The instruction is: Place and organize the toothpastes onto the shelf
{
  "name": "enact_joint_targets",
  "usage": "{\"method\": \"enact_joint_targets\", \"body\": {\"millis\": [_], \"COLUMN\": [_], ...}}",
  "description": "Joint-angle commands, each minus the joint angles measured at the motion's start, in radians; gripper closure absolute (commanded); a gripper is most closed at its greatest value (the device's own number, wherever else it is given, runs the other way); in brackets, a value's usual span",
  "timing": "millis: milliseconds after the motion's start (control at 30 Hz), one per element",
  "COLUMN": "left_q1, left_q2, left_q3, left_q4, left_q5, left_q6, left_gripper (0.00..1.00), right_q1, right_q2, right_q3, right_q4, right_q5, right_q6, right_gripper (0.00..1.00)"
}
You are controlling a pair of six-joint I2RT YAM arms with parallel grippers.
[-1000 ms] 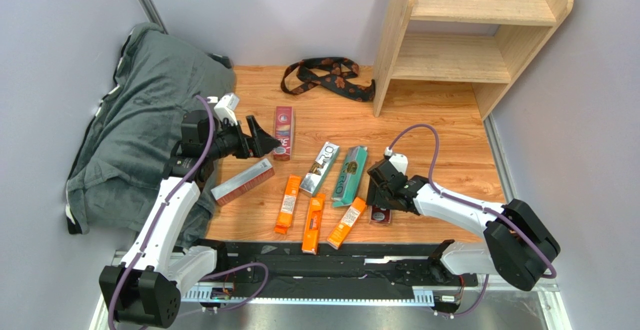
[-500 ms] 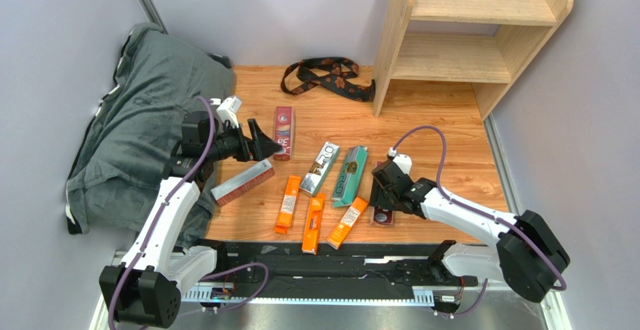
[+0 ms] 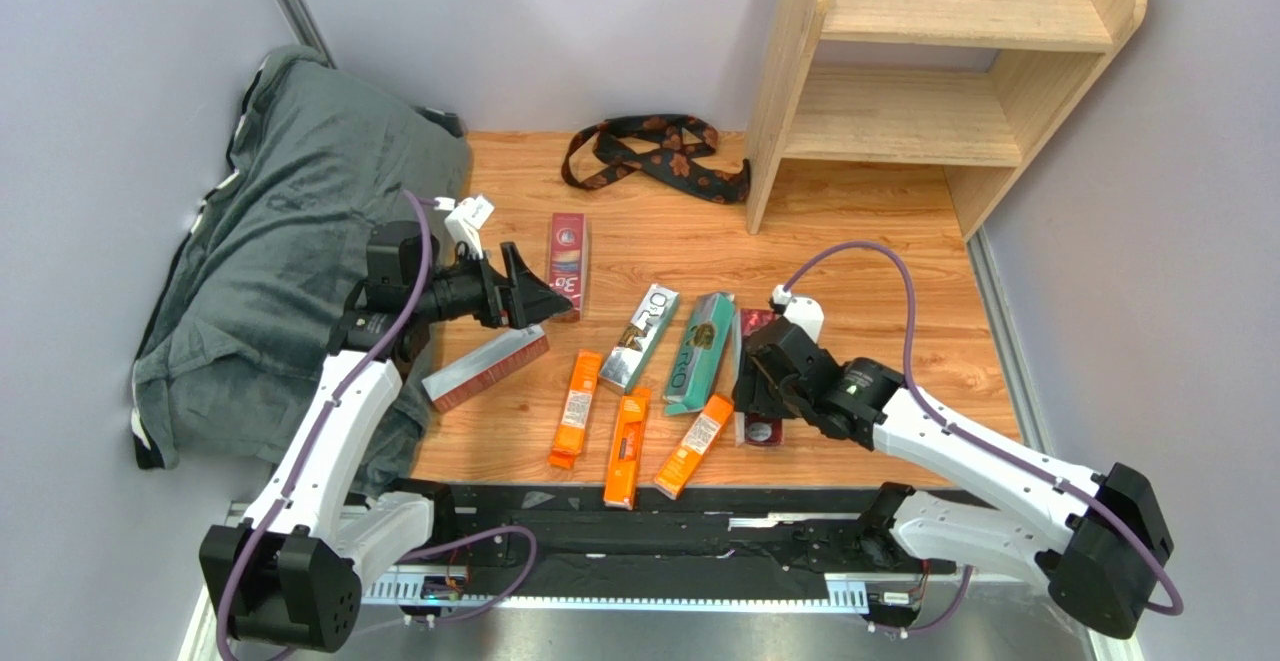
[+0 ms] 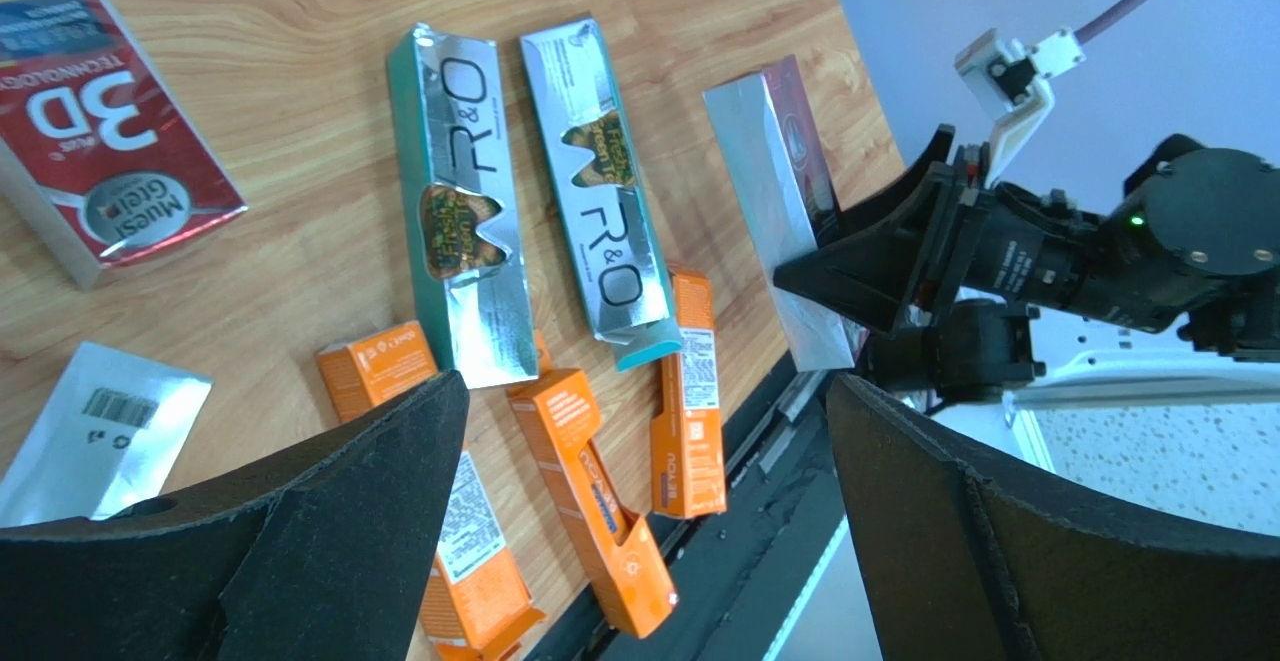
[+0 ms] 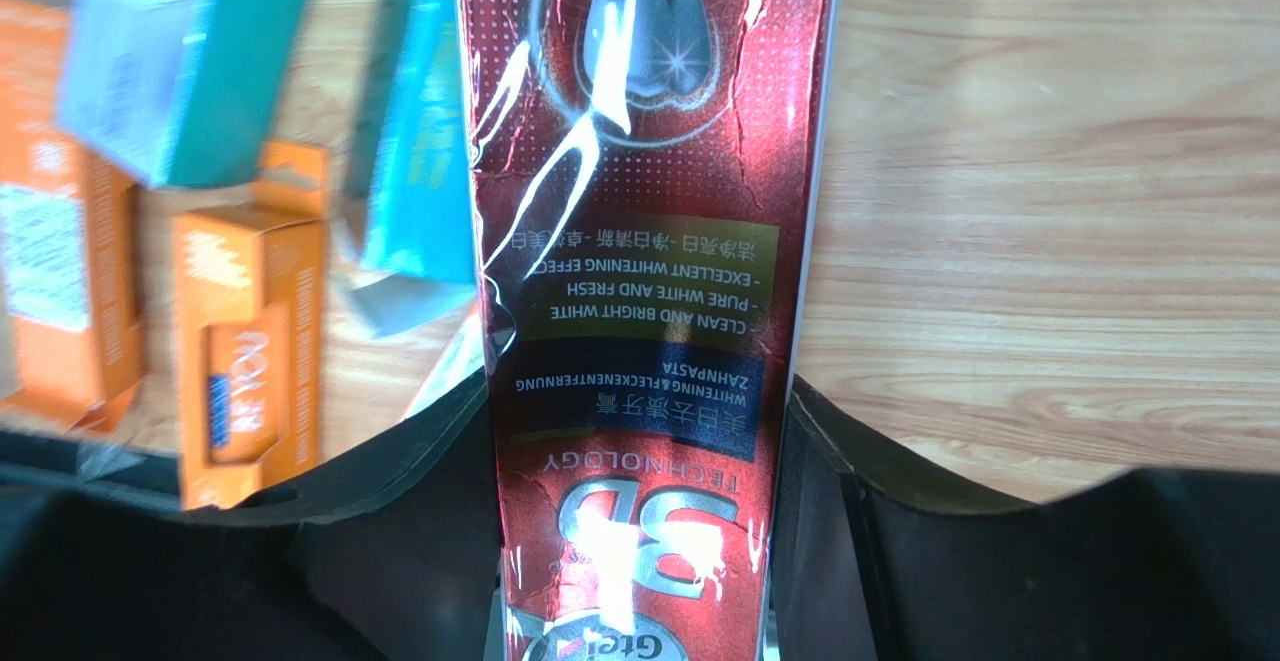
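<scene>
Pinching a dark red "3D" toothpaste box (image 5: 646, 241) between its fingers, the right gripper (image 3: 759, 391) sat near an orange box (image 3: 694, 445), while the left gripper (image 4: 646, 391) hung spread wide, empty.

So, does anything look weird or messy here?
Yes: a black-and-brown patterned strap lies crumpled beside the light wooden shelf, though it isn't toothpaste, and a rumpled grey cloth is heaped at the far left.
</scene>
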Motion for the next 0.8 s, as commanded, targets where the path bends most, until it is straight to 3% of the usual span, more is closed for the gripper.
{"method": "enact_joint_targets", "body": {"millis": [0, 300, 767], "left_q1": [-0.038, -0.155, -0.317], "left_q2": [0.017, 0.039, 0.103], "left_q3": [0.001, -0.019, -0.015], "left_q4": [0.029, 0.069, 0.144], "left_q5": [0.044, 0.027, -0.033], "left_q6": [-0.014, -0.066, -0.135], "left_gripper": [0.01, 0.01, 0.02], "right_q1": [0.094, 0.240, 0.303], "right_q2": [0.018, 0.170, 0.256], "right_q3": [0.132, 0.314, 0.396], "right_q4": [-0.016, -0.023, -0.013], "right_q5": [0.069, 0.131, 0.149], "right_q6": [0.009, 0.013, 0.004], "right_gripper": [0.69, 0.69, 0.68]}}
